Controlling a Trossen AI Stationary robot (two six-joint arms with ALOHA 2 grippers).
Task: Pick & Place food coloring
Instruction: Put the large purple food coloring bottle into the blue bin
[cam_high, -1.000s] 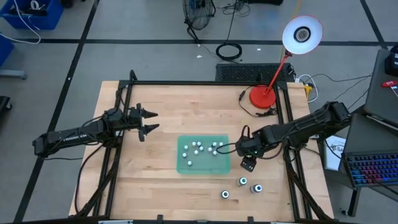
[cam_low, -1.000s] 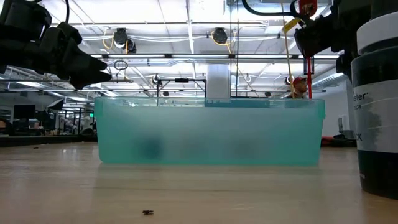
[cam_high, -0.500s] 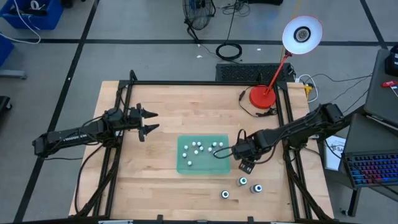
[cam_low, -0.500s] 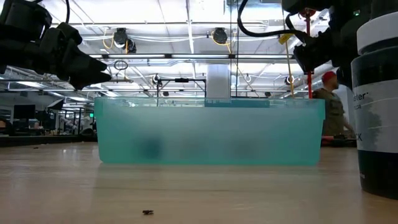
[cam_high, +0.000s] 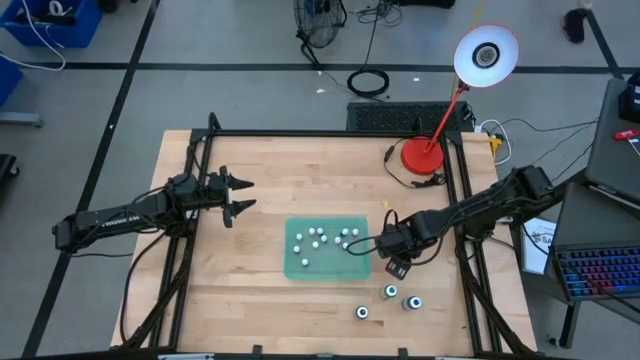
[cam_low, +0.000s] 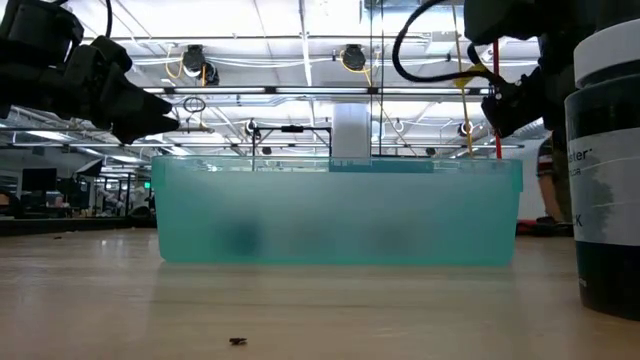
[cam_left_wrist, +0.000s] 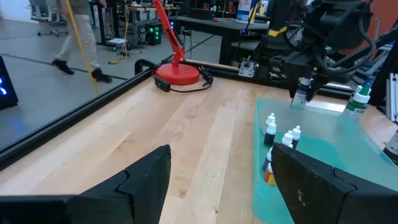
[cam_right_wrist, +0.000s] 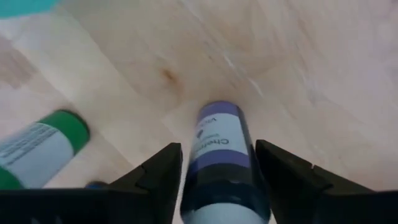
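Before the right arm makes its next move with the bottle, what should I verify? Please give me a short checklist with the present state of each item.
1. White-capped bottle centred in the right pincer: ok, the right wrist view shows it in the middle.
2. Grip firm on that bottle: cannot tell.
3. Green-capped bottle clear of the pincer: ok, it lies apart to one side.
4. Tray has room for one more: ok, part of its floor is bare.
5. Left pincer out of the way: ok, open, over the table's left part, away from the tray.
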